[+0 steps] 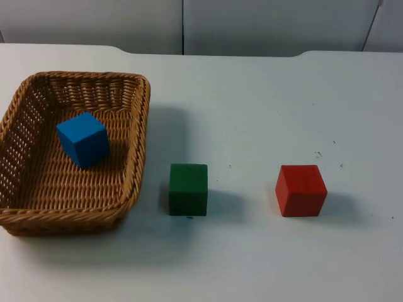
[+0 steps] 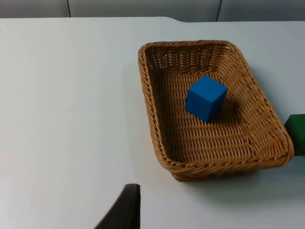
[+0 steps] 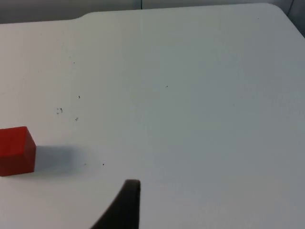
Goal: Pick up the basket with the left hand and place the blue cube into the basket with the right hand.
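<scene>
One black fingertip of the left claw (image 2: 125, 210) is seen above bare white desk (image 2: 71, 119), apart from the wicker basket (image 2: 214, 152); whether this claw is released or clenched cannot be told; one fingertip of the right claw (image 3: 125, 205) is likewise seen over bare desk, near the red cube (image 3: 16, 150), its state equally unclear; the blue cube (image 1: 83, 139) is found tilted inside the basket (image 1: 75, 217), which rests on the desk; the green cube (image 1: 188, 189) is placed just beside the basket's right wall; the red cube (image 1: 301, 190) is set well apart from it.
</scene>
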